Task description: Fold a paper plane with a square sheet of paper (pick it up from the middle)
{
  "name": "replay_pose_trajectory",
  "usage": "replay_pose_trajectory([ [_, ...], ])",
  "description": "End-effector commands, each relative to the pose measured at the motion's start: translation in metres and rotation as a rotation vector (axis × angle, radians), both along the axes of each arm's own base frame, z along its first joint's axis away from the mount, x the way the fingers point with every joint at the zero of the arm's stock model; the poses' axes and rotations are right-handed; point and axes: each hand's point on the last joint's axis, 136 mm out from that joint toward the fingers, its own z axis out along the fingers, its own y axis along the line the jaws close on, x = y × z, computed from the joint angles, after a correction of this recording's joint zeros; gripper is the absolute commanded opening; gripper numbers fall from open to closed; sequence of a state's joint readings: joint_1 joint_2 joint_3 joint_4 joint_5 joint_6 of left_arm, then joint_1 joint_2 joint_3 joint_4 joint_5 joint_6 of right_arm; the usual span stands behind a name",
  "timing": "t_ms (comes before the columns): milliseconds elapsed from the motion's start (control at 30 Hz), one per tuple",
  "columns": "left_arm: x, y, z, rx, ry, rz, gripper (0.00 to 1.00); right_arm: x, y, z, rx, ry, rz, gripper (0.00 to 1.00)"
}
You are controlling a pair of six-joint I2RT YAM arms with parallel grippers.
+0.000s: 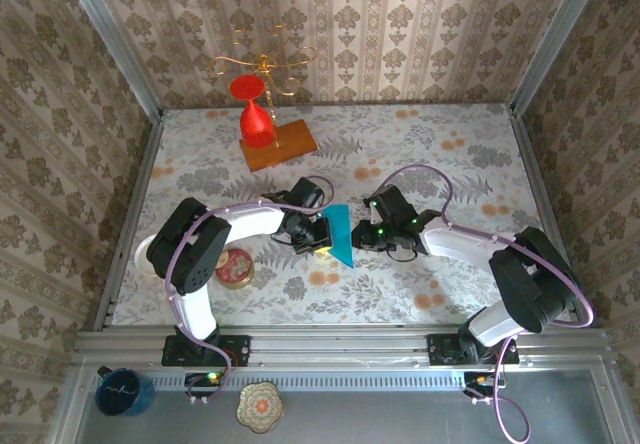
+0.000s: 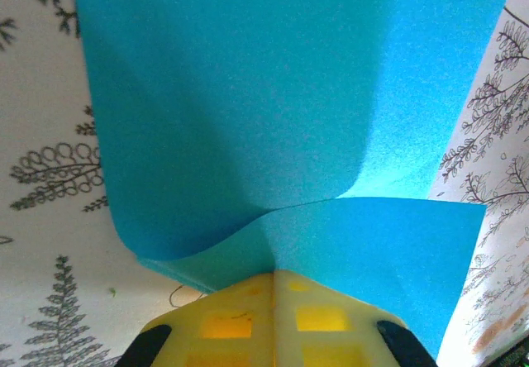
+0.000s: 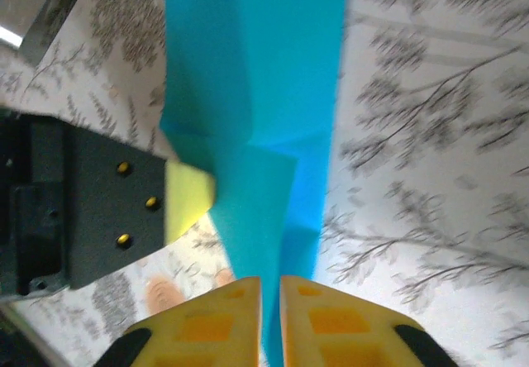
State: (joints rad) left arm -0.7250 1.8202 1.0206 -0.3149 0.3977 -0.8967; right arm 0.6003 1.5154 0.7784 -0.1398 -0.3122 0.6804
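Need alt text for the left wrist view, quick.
The left gripper is shut on the near edge of the teal-blue paper sheet, which curls, with a folded flap at right. Fern-printed tablecloth shows on either side.

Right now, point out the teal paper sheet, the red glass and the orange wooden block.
teal paper sheet (image 1: 340,236): top external view, middle of the folded sheet.
red glass (image 1: 258,127): top external view, its wide lower part.
orange wooden block (image 1: 296,142): top external view, bare top right of the glass.
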Motion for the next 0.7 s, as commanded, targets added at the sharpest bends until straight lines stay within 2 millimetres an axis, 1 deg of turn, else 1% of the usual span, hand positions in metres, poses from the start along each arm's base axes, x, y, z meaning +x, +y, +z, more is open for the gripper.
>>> replay_pose_trajectory([
  [0,-0.011,0.019,-0.025,0.097,0.051,-0.002,0.08,-0.015,0.025,0.001,0.062,0.086,0.074,0.12],
  [100,-0.011,0.018,-0.025,0.094,0.051,-0.007,0.08,-0.019,0.038,-0.006,0.058,0.110,0.106,0.09],
  [200,-0.012,0.019,-0.024,0.094,0.052,-0.010,0.08,-0.020,0.044,-0.013,0.040,0.130,0.116,0.07],
  [467,-0.011,0.018,-0.023,0.089,0.052,-0.018,0.08,-0.017,0.036,-0.030,-0.038,0.156,0.093,0.06],
  [667,-0.011,0.015,-0.021,0.081,0.050,-0.024,0.08,-0.020,0.032,-0.040,-0.059,0.182,0.084,0.06],
])
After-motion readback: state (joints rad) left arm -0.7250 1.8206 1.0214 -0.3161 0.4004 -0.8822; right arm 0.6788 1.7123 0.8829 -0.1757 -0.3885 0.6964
